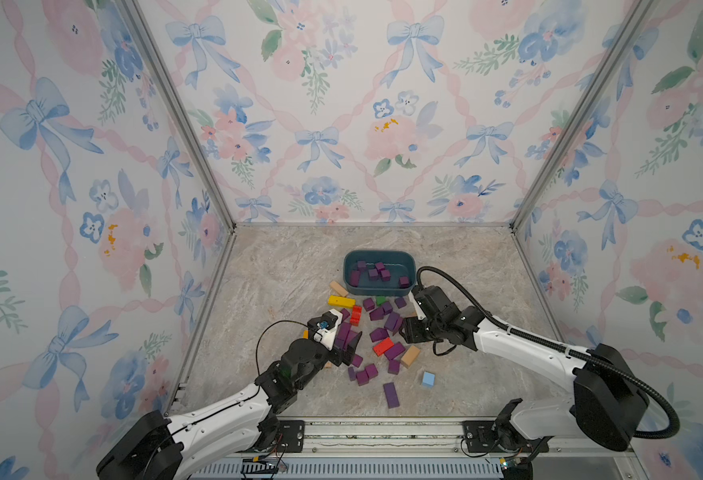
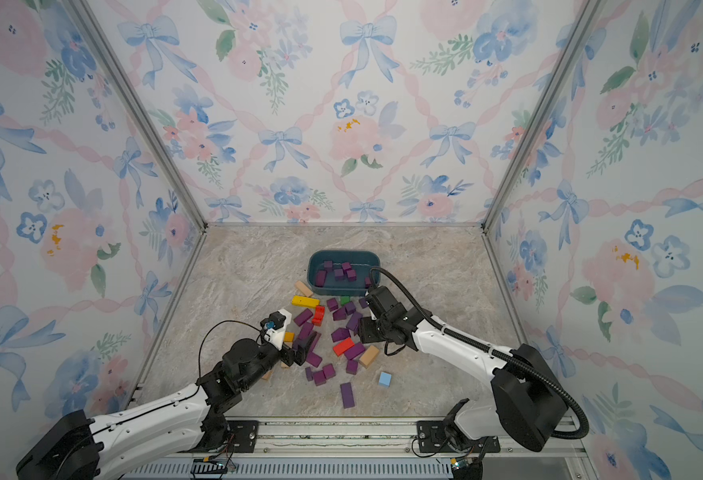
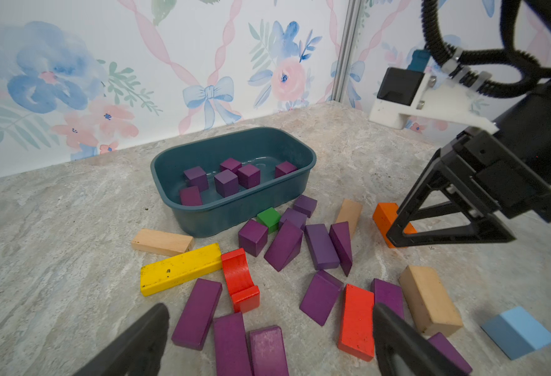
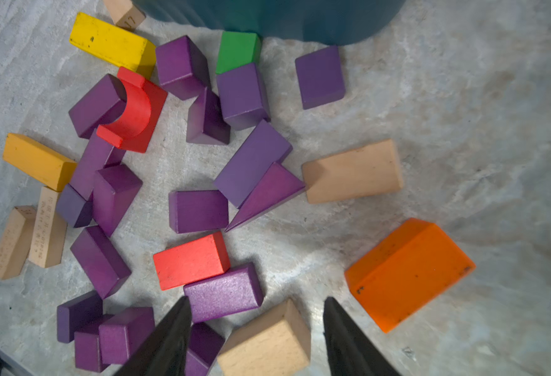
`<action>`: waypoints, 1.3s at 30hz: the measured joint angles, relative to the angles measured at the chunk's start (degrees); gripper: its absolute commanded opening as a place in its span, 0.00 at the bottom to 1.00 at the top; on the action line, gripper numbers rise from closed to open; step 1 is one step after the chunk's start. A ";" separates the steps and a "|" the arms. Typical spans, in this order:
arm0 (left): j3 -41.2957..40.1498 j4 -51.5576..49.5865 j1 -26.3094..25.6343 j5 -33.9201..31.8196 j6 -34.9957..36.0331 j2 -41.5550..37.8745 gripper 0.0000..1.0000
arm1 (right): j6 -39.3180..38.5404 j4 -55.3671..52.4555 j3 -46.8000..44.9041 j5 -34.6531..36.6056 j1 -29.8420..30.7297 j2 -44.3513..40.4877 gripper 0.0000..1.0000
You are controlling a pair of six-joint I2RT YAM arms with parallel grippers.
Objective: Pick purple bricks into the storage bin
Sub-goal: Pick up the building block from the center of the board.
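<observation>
Nearest brick: one long matte purple bar (image 1: 391, 395), lying alone on the marbled table (image 1: 283, 266).
Left gripper (image 3: 270, 314): jaws spread wide and empty, over purple bars.
Right gripper (image 4: 257, 302): fingers apart, clamping nothing; a tan block (image 4: 264, 338) lies below the gap.
Purple bricks (image 1: 378, 334): matte violet cubes, bars and wedges, scattered between both grippers, mixed with a red block (image 1: 383, 346) and a yellow bar (image 1: 340, 300).
Storage bin (image 3: 235, 211): dark teal, low-walled, with rounded corners, just beyond the pile; six purple cubes (image 3: 225, 182) sit inside.

A tan block (image 4: 122, 11) seems stamped "17"; lettering on another tan bar (image 4: 47, 228) is too blurred to read.
</observation>
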 measured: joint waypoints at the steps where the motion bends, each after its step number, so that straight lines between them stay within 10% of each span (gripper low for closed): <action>1: -0.70 0.52 0.02 -0.04 0.22 -0.55 0.98 | -0.11 0.00 0.00 -0.02 0.39 -0.02 0.63; 39: -7.08 2.95 0.02 -5.70 0.90 -15.61 0.98 | 15.65 -5.16 -5.77 1.33 28.98 -1.55 0.54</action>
